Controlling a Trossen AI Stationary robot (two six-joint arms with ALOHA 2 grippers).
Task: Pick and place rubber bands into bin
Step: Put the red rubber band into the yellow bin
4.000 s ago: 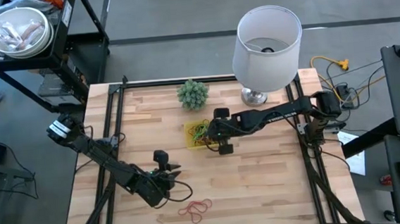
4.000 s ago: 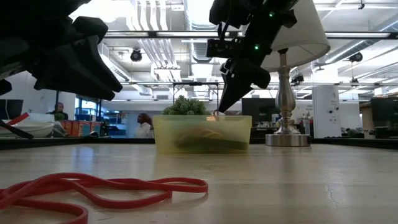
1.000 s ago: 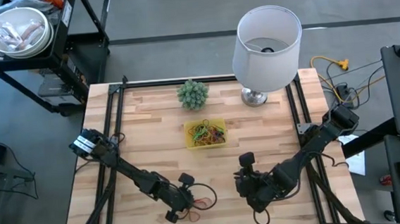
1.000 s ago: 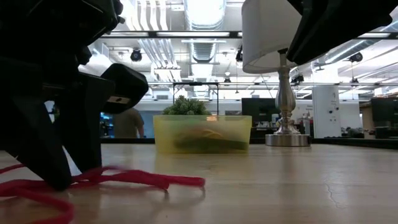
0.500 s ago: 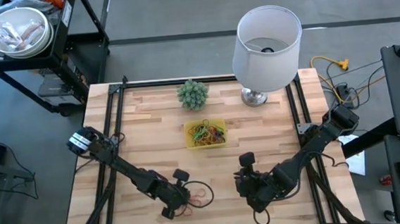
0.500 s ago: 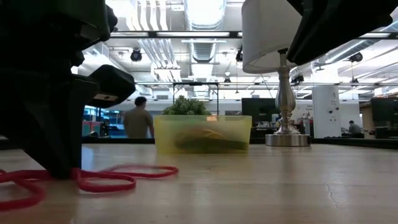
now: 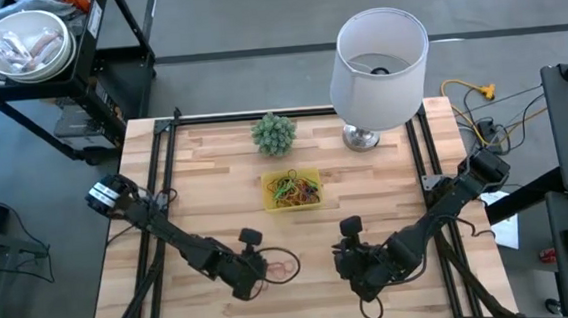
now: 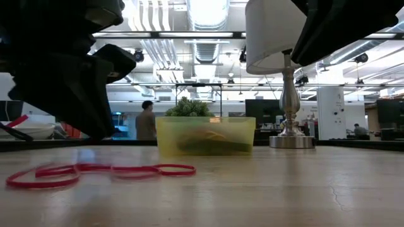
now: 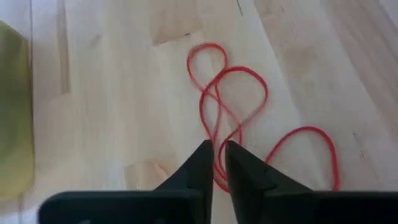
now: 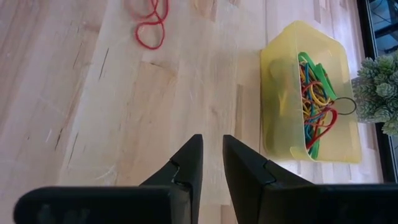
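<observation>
Your left gripper (image 9: pixel 214 163) is just above the red rubber bands (image 9: pixel 231 112) on the table (image 7: pixel 369 223). Your right gripper (image 10: pixel 211 157) is waiting empty, fingers nearly together, near the bin (image 7: pixel 293 189).

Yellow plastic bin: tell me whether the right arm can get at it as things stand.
Probably yes. The right gripper faces the shallow yellow plastic bin across bare wooden table, with nothing between them. The red rubber bands and the left gripper lie off to one side, clear of that path.
</observation>
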